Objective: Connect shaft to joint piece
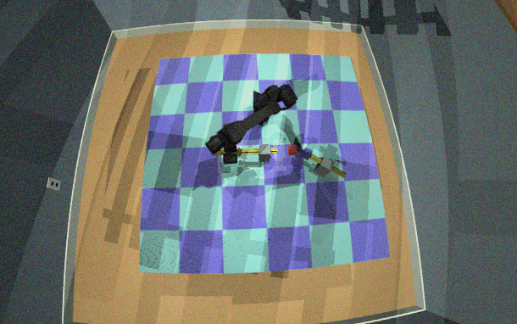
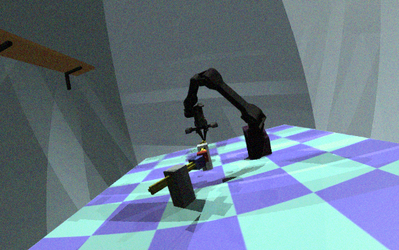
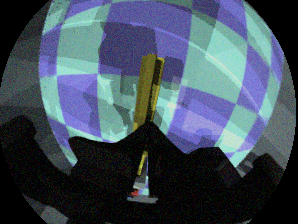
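Observation:
The yellow second shaft (image 1: pixel 252 151) (image 3: pixel 146 90) lies through its grey block (image 1: pixel 264 153) (image 2: pixel 208 163). Its near tip is separated by a gap from the red joint piece (image 1: pixel 292 149) (image 2: pixel 202 153). The red piece sits against the blue hinge part (image 1: pixel 306 153) (image 2: pixel 197 161) on the end of the first shaft (image 1: pixel 339 170) (image 2: pixel 158 185), which is fixed in its grey block (image 1: pixel 325 165) (image 2: pixel 181 188) at an angle. My gripper (image 2: pixel 204 140) (image 3: pixel 149 124) is shut with nothing between its fingers, its tips at the second shaft's outer part. Whether they touch the shaft is hidden.
The arm's base (image 1: pixel 260 99) (image 2: pixel 257 142) stands behind the second shaft on the checkered mat (image 1: pixel 246 250) (image 2: pixel 275 216). The arm reaches over to the shaft's outer end. The first shaft's block stands on the far side of the joint.

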### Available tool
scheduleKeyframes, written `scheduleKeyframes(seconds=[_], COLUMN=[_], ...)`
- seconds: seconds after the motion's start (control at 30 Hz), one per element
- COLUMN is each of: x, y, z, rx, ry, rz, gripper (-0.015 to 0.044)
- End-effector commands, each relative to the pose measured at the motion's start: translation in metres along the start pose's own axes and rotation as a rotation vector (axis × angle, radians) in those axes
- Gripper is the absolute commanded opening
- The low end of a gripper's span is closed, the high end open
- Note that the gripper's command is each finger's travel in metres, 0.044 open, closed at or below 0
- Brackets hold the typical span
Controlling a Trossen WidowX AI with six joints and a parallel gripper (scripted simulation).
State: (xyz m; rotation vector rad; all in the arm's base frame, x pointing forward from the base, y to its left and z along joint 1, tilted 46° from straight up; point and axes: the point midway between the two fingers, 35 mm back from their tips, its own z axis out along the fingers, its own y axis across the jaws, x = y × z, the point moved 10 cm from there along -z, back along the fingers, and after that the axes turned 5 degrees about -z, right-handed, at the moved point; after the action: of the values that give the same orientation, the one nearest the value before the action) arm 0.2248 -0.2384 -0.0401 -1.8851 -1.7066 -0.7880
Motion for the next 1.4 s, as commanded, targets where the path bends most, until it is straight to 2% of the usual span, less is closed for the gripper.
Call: scheduleKeyframes(seconds=[0.0,0.43,0.57,0.7,1.23,1.27,1.37], x=[0.003,0.004,0.001,0.001,-0.002,-0.002,-0.002], y=[0.0,0.0,0.002,0.002,0.006,0.006,0.006], z=[0.004,0.005,-0.024,-0.026,-0.056,-0.058,-0.064], rx=[0.0,-0.001,0.013,0.014,0.01,0.01,0.009], ry=[0.001,-0.003,0.015,0.017,0.018,0.018,0.018], rz=[0.0,0.004,0.002,0.002,-0.498,-0.532,-0.636], gripper=[0.0,0.0,0.0,0.0,0.042,0.044,0.044])
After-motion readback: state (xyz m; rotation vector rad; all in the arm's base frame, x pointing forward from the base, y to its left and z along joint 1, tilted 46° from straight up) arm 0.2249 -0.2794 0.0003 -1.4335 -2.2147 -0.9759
